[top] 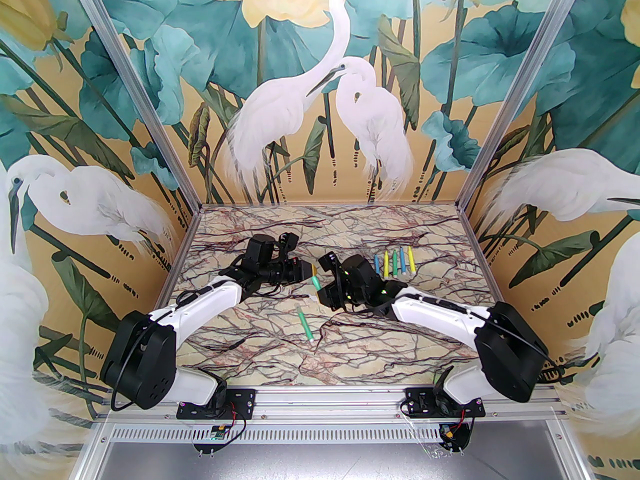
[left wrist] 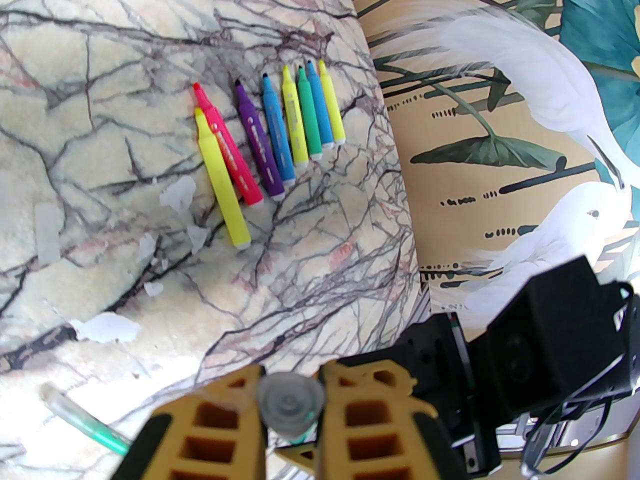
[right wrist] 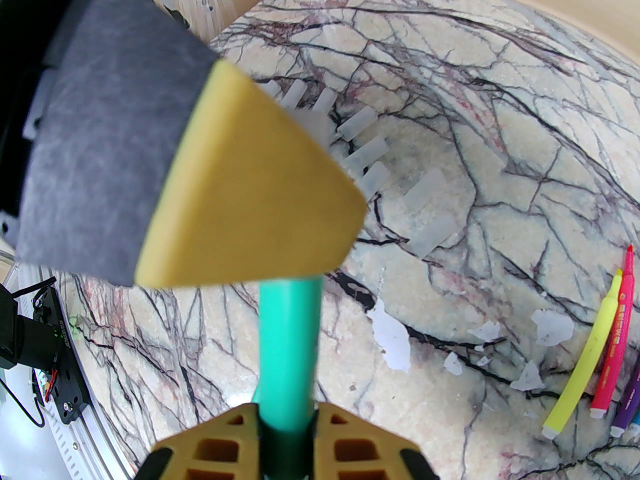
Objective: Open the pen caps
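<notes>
Counted: ten pens (left wrist: 277, 128), eight in a row and two green ones apart; at least eight loose caps (right wrist: 367, 153), some partly hidden.

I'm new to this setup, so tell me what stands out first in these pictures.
At the table's middle, the left gripper and right gripper clamp one green pen between them, the left on its cap, the right on the barrel. To the far right lies a row of uncapped pens, with loose pale caps lined up on the marble.
</notes>
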Robot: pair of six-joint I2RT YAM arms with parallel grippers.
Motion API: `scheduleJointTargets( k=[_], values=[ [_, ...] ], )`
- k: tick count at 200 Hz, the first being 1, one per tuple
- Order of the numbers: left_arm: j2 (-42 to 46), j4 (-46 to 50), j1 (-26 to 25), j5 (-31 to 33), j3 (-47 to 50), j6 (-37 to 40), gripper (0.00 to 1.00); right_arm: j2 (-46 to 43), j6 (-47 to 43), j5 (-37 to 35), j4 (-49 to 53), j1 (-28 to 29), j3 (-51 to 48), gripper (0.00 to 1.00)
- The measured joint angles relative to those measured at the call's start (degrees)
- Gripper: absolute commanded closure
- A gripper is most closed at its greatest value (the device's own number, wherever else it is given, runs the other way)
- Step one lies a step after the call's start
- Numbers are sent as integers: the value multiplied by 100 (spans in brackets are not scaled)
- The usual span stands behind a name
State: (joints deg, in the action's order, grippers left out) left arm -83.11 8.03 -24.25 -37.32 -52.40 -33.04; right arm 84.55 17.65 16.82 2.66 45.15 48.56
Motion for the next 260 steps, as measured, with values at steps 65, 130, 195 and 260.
scheduleJointTargets(
  k=[65,130,195,260],
  values=[
    [-94,428,-7,-57,-356,-216,100,-308,-168,-101,-258,-33,-258,100],
    [-317,697,-4,-76,-509,-367,100,-365,-232,-184,-555,-46,-546,100],
    [-476,855,-4,-142,-798,-420,100,-581,-254,-201,-726,-160,-702,100],
    [-656,638,35,-599,-811,-225,100,-584,-262,203,-426,-393,-557,80]
  ],
)
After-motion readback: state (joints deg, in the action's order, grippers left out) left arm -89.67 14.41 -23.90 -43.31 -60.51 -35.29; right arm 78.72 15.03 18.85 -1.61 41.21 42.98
